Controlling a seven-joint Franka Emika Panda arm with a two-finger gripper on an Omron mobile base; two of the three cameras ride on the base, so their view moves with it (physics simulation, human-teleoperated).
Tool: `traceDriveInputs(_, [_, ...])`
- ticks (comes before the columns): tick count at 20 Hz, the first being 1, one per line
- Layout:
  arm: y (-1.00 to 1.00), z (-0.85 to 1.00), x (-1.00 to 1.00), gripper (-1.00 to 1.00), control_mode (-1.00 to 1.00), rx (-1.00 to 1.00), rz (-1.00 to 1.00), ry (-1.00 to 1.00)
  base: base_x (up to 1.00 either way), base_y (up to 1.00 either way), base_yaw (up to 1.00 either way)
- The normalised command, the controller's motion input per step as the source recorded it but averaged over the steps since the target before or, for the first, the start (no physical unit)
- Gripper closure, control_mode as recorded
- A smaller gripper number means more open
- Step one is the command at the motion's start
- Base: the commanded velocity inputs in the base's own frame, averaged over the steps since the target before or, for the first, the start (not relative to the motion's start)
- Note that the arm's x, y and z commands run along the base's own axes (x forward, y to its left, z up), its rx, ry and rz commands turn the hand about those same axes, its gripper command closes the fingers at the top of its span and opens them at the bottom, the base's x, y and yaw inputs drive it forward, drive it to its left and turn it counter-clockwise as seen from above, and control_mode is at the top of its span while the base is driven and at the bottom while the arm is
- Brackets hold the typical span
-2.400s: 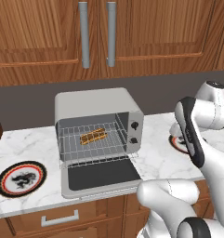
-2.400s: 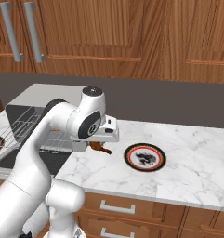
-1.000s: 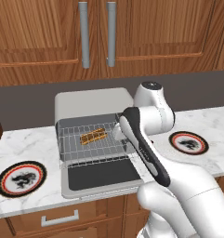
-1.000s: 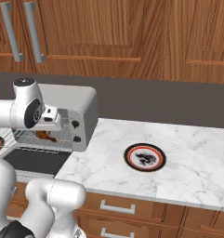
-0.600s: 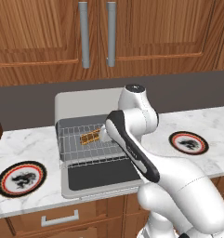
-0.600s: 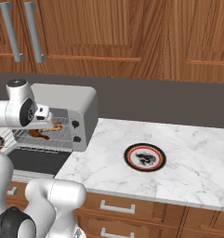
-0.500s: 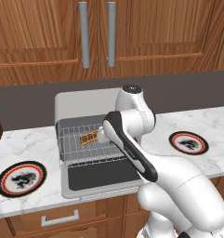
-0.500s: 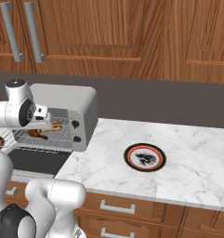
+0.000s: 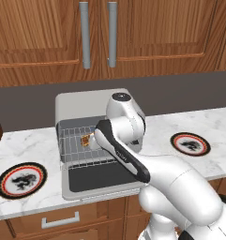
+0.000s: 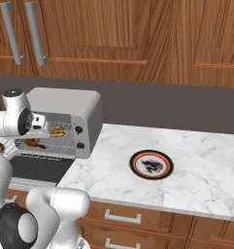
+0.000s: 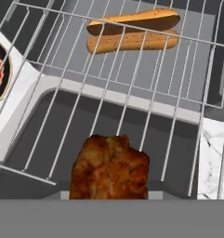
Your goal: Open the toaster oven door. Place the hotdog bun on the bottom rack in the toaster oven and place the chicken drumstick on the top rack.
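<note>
My two-finger gripper (image 10: 46, 127) was closed on the dark reddish-brown chicken drumstick (image 11: 109, 168), at the mouth of the boxy light-grey toaster oven (image 9: 88, 101). Its dark-glass door (image 9: 98, 178) lay flat open. The striped tan hotdog bun (image 11: 132, 31) sat beneath silver wire rack bars (image 11: 122, 97) (these crossed my view). Red-rimmed plates (image 9: 20, 179) (image 9: 190, 143) flanked the oven.

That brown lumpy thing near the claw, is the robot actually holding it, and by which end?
Yes, the claw seems to hold the chicken drumstick by its near end, over the toaster oven rack; the exact contact is hidden.
</note>
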Motion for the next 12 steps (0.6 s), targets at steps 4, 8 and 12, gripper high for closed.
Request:
traceDriveInputs(4, [0.29, -0.28, 0.1, 1.0, -1.0, 0.0, 0.0, 0.01, 0.0, 0.0, 0.0])
traceDriveInputs(8, [0.18, -0.28, 0.14, 1.0, -1.0, 0.0, 0.01, 0.01, 0.0, 0.0, 0.0])
traceDriveInputs(12, [0.15, -0.28, 0.13, 1.0, -1.0, 0.0, 0.03, 0.02, 0.0, 0.0, 0.0])
